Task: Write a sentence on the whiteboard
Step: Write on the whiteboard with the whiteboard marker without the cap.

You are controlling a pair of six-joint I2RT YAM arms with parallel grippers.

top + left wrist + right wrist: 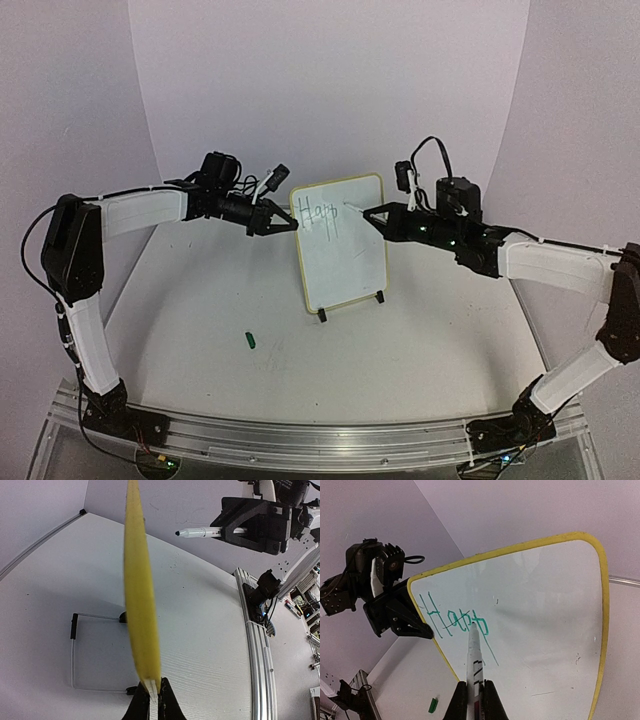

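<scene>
The whiteboard (345, 260) stands upright on its black feet in the middle of the table, yellow frame all round. Green lettering reading "Happ" (318, 210) sits at its top left; it also shows in the right wrist view (452, 621). My left gripper (291, 226) is shut on the board's left edge (140, 590), with the jaws (154, 694) pinching the frame. My right gripper (371, 214) is shut on the white marker (474, 655), whose tip is at the last "p". The marker also shows in the left wrist view (200, 531).
The green marker cap (250, 340) lies on the table in front of the board and to its left; it also shows in the right wrist view (433, 705). A metal rail (320, 440) runs along the near edge. Purple walls close in the back and sides.
</scene>
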